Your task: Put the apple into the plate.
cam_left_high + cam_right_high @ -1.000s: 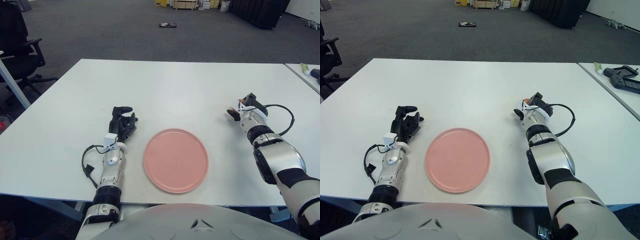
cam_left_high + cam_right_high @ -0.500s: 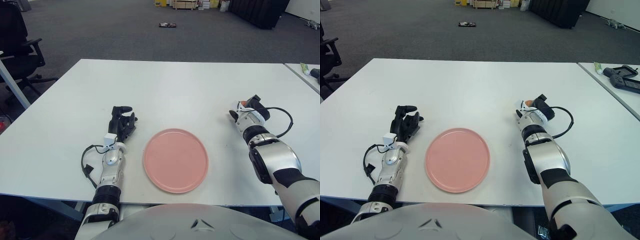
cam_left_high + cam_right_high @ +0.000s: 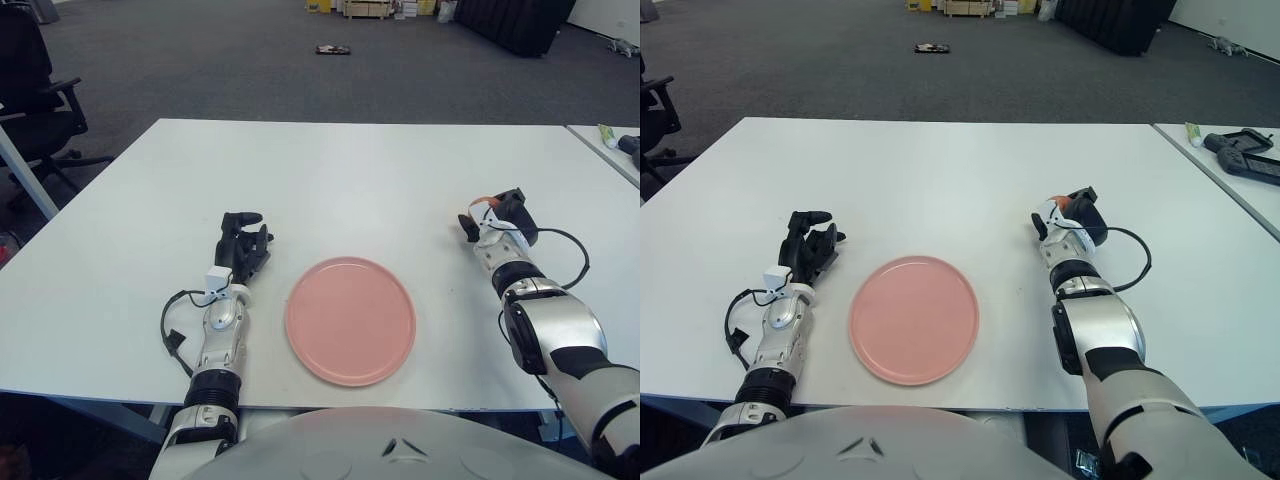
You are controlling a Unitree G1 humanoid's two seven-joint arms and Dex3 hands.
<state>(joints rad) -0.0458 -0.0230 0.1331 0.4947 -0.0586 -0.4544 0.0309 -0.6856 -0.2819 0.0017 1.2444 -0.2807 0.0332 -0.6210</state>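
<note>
Plate [image 3: 351, 320] empty; my right hand [image 3: 493, 215], right of it, grips apple [image 3: 484, 201]; left hand [image 3: 243, 247] relaxed beside plate. Carry and release remain.

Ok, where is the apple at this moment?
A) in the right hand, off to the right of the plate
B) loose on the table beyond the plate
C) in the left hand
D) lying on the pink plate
A: a sliver of the apple shows inside the right hand, to the right of the bare pink plate.
</note>
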